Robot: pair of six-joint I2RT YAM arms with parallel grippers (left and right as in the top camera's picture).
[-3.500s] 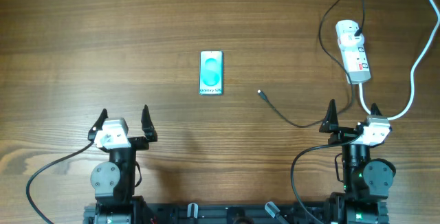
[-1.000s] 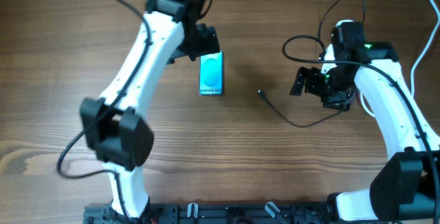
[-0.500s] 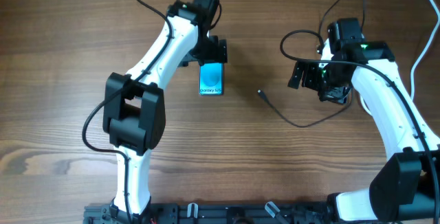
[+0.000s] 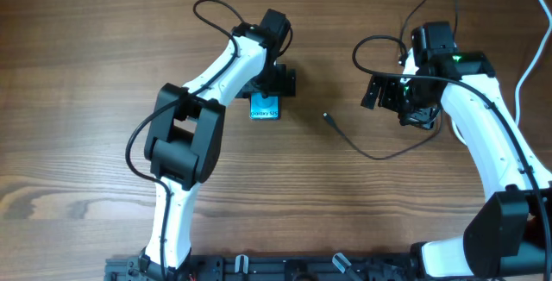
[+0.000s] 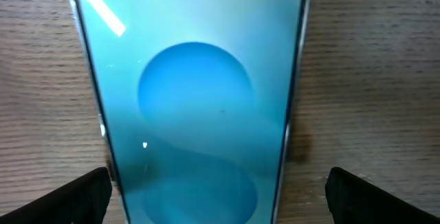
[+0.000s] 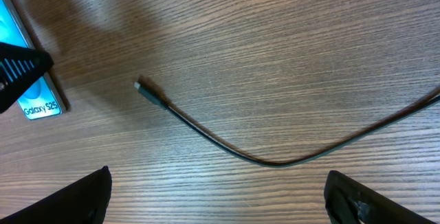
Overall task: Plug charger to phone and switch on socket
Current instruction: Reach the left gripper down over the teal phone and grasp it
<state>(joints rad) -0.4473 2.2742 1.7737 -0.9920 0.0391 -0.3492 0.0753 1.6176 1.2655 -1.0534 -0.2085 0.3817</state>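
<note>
Left fingers (image 5: pixel 82 200), spread wide, hover low over the phone (image 5: pixel 199 114), one on each side of its turquoise screen; the phone lies flat on the desk (image 4: pixel 103 74), lettered end toward the robot. Right fingers (image 6: pixel 75 200), likewise spread and empty, hang above the charger (image 6: pixel 227 145), whose plug tip (image 6: pixel 139 84) rests on the desk to the right of the phone, apart from it.

Overhead: left gripper (image 4: pixel 272 85) covers the upper part of the phone (image 4: pixel 265 109); only the lettered end shows. Socket cannot be made out under the right arm (image 4: pixel 479 126), so the switch is unreadable. Charger (image 4: pixel 373 156) passes beneath that arm. Left wrist view: phone cut off top and bottom (lettering out of frame). Right wrist view: charger runs off the right edge; plug tip (image 6: pixel 137 84) plainly visible left of centre.
</note>
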